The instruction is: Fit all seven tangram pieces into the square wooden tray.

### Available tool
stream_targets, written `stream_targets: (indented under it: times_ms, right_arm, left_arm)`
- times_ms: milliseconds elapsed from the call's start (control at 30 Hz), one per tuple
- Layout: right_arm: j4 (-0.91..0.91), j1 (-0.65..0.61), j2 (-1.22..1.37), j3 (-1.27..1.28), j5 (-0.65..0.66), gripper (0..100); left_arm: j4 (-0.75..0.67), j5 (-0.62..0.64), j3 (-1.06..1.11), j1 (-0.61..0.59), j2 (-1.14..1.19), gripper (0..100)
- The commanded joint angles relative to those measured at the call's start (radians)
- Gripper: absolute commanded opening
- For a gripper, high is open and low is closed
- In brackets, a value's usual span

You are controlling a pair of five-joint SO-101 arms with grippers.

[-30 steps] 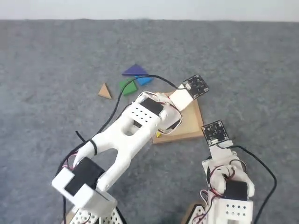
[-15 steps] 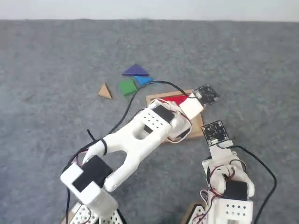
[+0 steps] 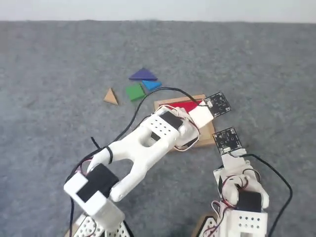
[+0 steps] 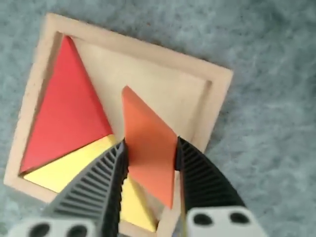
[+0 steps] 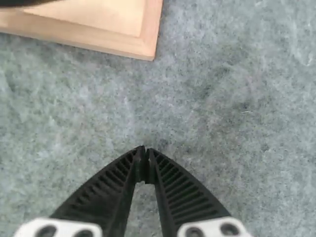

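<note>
Left pincer (image 4: 150, 148) shifted, clamping orange piece (image 4: 144, 121).

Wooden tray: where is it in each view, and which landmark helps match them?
High view: wooden tray at centre, partly under the left arm.
Left wrist view: across most of the picture, beneath the left gripper shut on the orange piece.
Right wrist view: one corner, beyond the shut right gripper.
Shared landmark: red triangle, high and left wrist views.

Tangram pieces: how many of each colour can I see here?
red piece: 1
yellow piece: 1
orange piece: 1
green piece: 1
blue piece: 1
purple piece: 1
tan piece: 1
Total: 7
</note>
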Motion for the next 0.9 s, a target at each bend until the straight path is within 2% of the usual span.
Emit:
stream_targets:
  times_ms: [0, 267, 567, 867]
  right_arm:
    - [0.002, -0.004, -0.015, 0.017, 0.008, 0.8]
    - [0.002, -0.004, -0.015, 0.017, 0.008, 0.8]
    - [0.002, -0.004, -0.015, 0.017, 0.008, 0.8]
    - [0.002, -0.004, -0.015, 0.017, 0.008, 0.8]
  left_arm:
    - [0.011, -0.029, 0.007, -0.005, -0.005, 2]
    - [0.028, -0.164, 0.028, -0.006, -0.005, 2]
    - [0.023, -0.212, 0.022, -0.008, -0.005, 3]
    - [0.06, -0.222, 0.028, -0.02, -0.005, 18]
